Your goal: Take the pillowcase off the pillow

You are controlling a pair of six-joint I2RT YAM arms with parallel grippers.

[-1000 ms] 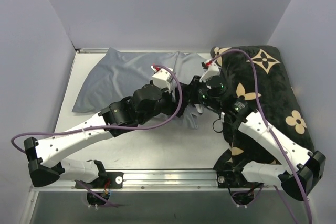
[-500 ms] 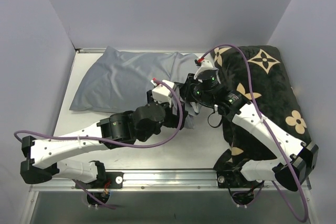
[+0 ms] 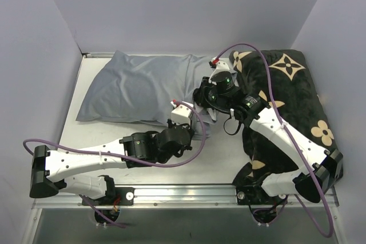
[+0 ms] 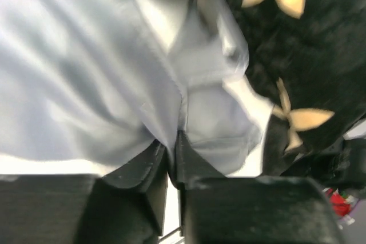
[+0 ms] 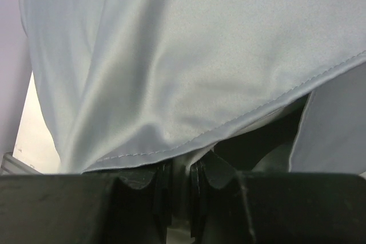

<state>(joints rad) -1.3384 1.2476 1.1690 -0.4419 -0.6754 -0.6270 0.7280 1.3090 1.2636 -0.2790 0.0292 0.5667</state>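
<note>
The grey pillowcase (image 3: 137,87) lies plump at the back left of the table, and the pillow inside it is hidden. Its loose open end trails toward the middle, where both grippers meet. My left gripper (image 3: 195,124) is at that end; in the left wrist view the left gripper (image 4: 173,148) is shut on a pinched fold of the pillowcase (image 4: 86,72). My right gripper (image 3: 201,92) is just behind it. In the right wrist view the right gripper (image 5: 182,176) is shut on a layer of cloth just under the stitched hem of the pillowcase (image 5: 200,55).
A black plush cushion (image 3: 291,95) with tan flower motifs fills the right side under the right arm, and the cushion (image 4: 320,44) shows right of the cloth in the left wrist view. Grey walls close in the back and both sides. White table (image 3: 171,164) lies bare at the front.
My left arm drew back toward the front edge, and its jaws went from open to shut on the cloth. The right gripper shifted left and back, still shut.
</note>
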